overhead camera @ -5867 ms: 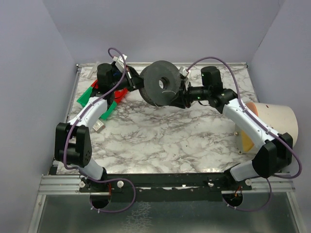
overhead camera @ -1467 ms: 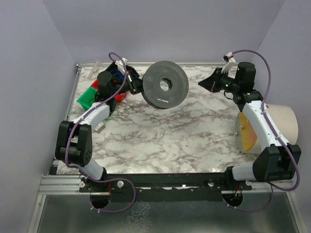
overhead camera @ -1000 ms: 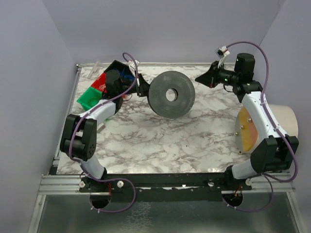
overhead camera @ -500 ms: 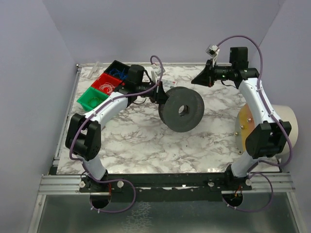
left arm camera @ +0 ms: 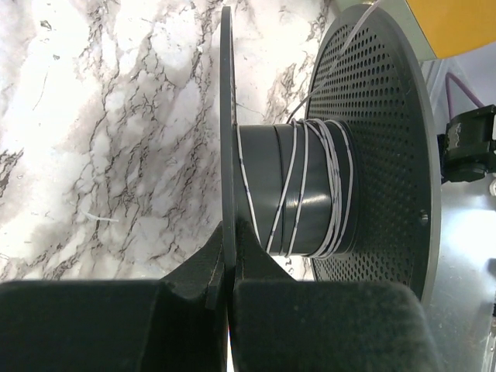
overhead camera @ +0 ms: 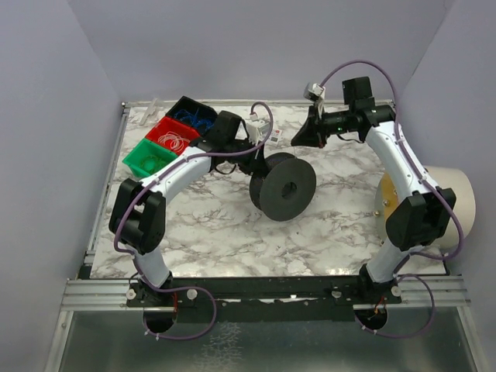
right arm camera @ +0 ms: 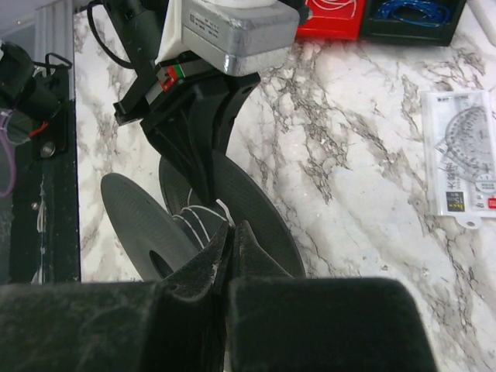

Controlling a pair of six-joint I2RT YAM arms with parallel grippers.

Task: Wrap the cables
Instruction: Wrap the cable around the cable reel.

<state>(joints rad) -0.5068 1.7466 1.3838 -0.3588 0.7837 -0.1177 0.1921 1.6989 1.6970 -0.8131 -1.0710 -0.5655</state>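
Marbled counter (overhead camera: 209, 225) lies beneath it all. Left fingers (left arm camera: 218, 273) are clamped tight on the thin rim of one flange of the spool (overhead camera: 288, 190) — it sits upright at mid-counter, with pale cables (left arm camera: 310, 194) wound round its hub. Right fingers (right arm camera: 225, 242), pressed together just behind it, seem to pinch a loose strand — hard to confirm. Coloured bins (overhead camera: 172, 136) sit far left.

left hand (left arm camera: 226, 260) pinched closed; right hand (right arm camera: 231, 231) closed; both arms outstretched
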